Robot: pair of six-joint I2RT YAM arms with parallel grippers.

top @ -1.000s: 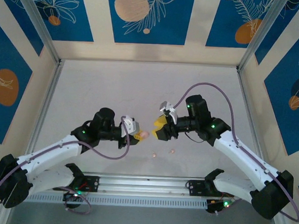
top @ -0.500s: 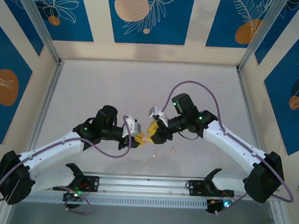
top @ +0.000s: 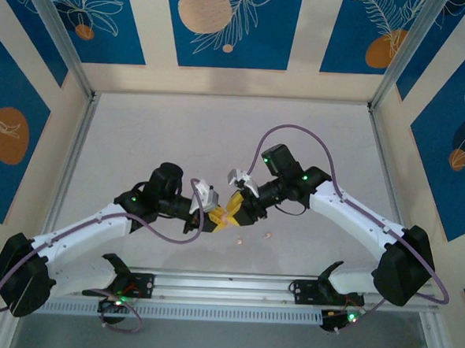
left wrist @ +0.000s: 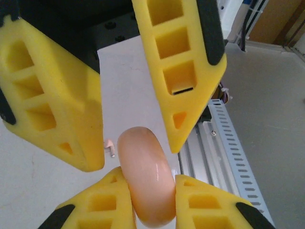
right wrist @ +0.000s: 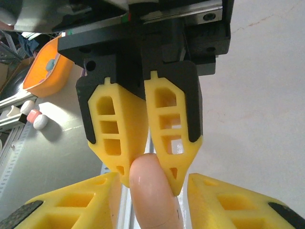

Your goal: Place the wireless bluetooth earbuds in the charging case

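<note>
Open table (top: 219, 142) behind; loose earbuds (top: 239, 241) nearside.

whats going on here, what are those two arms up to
The left claw is shut on a round pale pink charging case, holding it on edge. The right claw faces it, fingers open on either side of the same case and not visibly clamped. Two tiny pink earbuds lie loose on the table nearby, not yet in the case.
</note>
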